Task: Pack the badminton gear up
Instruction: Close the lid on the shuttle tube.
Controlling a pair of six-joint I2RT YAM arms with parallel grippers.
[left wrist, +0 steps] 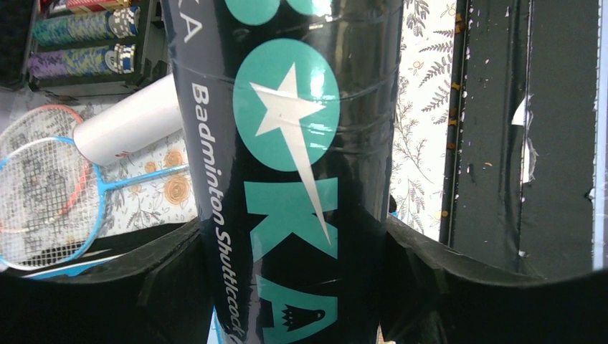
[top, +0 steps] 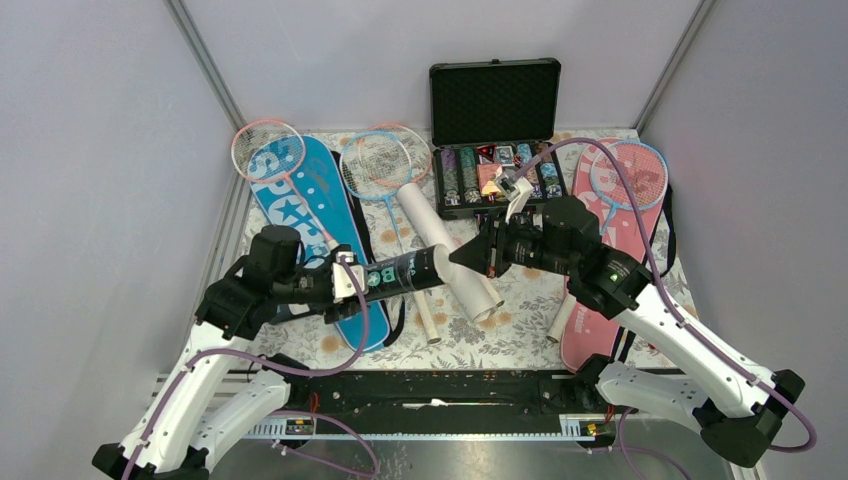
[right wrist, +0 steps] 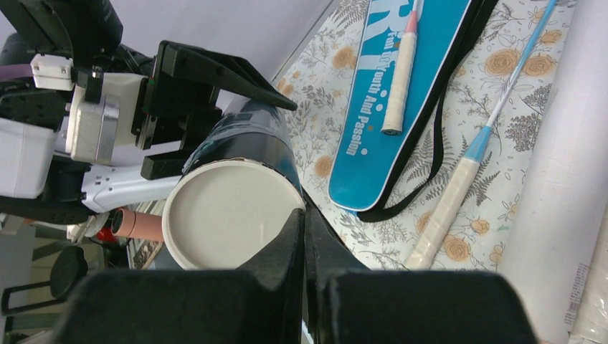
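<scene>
My left gripper (top: 350, 280) is shut on a dark shuttlecock tube (top: 405, 272) with teal lettering, holding it level above the table. The tube (left wrist: 287, 143) fills the left wrist view, with a finger on each side of it. Its white end cap (right wrist: 229, 211) faces my right gripper (right wrist: 305, 215), which is shut and empty, its tips at the cap's right rim. That gripper (top: 455, 257) points left in the top view. A white tube (top: 425, 215) lies on the table behind. A pink racket (top: 268, 150) lies on the blue cover (top: 310, 210), and a light-blue racket (top: 375, 165) lies beside it.
An open black case of poker chips (top: 495, 110) stands at the back centre. The pink cover (top: 600, 310) lies at the right with another light-blue racket (top: 628, 175) on it. Racket handles (right wrist: 452, 208) and the blue cover's black strap lie on the flowered cloth below the tube.
</scene>
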